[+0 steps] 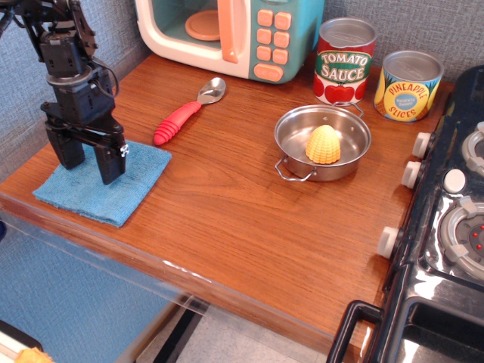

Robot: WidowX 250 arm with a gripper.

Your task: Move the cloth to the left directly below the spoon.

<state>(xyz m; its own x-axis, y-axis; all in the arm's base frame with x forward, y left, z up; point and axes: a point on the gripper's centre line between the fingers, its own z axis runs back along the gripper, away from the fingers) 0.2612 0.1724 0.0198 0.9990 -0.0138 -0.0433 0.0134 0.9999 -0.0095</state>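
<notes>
The blue terry cloth (pixel 106 186) lies flat at the table's front left corner, its near edge close to the table edge. The spoon (pixel 187 111), silver bowl and ribbed red handle, lies behind and to the right of it, near the toy microwave. My black gripper (pixel 91 165) points straight down over the cloth's back half. Its two fingers are spread apart, with their tips at or just above the cloth surface. Nothing is between the fingers.
A steel pot (pixel 323 141) holding a yellow corn piece (pixel 323 144) sits mid-table. A toy microwave (pixel 231 34), a tomato sauce can (pixel 344 60) and a pineapple can (pixel 407 85) stand at the back. A toy stove (pixel 446 227) is at the right.
</notes>
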